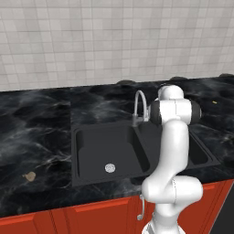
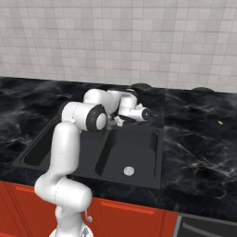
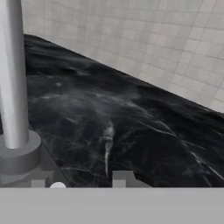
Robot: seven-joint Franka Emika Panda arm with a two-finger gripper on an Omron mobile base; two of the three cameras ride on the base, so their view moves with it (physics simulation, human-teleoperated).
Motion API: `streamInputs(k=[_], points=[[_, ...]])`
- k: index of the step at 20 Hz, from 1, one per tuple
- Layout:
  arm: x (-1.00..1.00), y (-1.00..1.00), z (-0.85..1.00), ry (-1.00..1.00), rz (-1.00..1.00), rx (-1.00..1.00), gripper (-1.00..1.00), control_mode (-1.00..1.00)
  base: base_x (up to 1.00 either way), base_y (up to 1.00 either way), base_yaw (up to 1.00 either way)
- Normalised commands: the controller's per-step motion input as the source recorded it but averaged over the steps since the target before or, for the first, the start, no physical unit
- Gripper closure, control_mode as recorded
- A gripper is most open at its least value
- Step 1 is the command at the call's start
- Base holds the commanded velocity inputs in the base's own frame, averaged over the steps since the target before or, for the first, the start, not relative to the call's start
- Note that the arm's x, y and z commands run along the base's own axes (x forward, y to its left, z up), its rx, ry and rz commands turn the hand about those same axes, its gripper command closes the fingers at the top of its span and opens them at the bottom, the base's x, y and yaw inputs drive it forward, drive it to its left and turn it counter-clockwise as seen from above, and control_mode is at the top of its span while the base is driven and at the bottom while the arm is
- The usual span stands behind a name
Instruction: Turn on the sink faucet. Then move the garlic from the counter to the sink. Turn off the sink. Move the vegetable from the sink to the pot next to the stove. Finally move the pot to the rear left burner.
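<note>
The silver-grey sink faucet (image 1: 139,106) rises behind the dark double sink (image 1: 80,153). In the hand view its stem (image 3: 13,74) and round base stand at the left, right beside my gripper (image 3: 81,181). The two fingertips (image 3: 122,177) stand apart with the small white end of the faucet's handle, the sink's edge and black counter between them. From the right base view the gripper (image 2: 116,121) hangs low over the back rim between the bowls. The tan garlic (image 1: 29,176) lies on the counter (image 1: 36,119) left of the sink, far from the gripper. The pot and stove are out of view.
My arm (image 1: 171,151) hides most of the right bowl in the left base view. Each bowl has a silver drain (image 2: 128,171). A small yellow speck (image 2: 220,122) lies on the counter at the right. A tiled wall closes off the back.
</note>
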Motion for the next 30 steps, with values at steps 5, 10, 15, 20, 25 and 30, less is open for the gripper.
streamInputs(k=[5, 10, 15, 20, 25, 30], points=[[-0.02, -0.65, -0.64, 0.00, 0.00, 0.02, 1.00, -1.00, 0.00, 0.00, 0.00], [-0.17, -0.68, -0.71, 0.00, -0.01, 0.02, 1.00, -1.00, 0.00, 0.00, 0.00], [-0.23, -0.68, -0.74, 0.00, -0.01, 0.02, 1.00, -1.00, 0.00, 0.00, 0.00], [-0.24, -0.63, -0.69, 0.00, 0.00, 0.03, 1.00, -1.00, 0.00, 0.00, 0.00], [-0.21, -0.29, -0.25, 0.00, 0.00, 0.04, 1.00, -1.00, 0.00, 0.00, 0.00], [-0.38, -0.02, 0.21, -0.01, -0.01, 0.00, -1.00, -1.00, 0.00, 0.00, 0.00]])
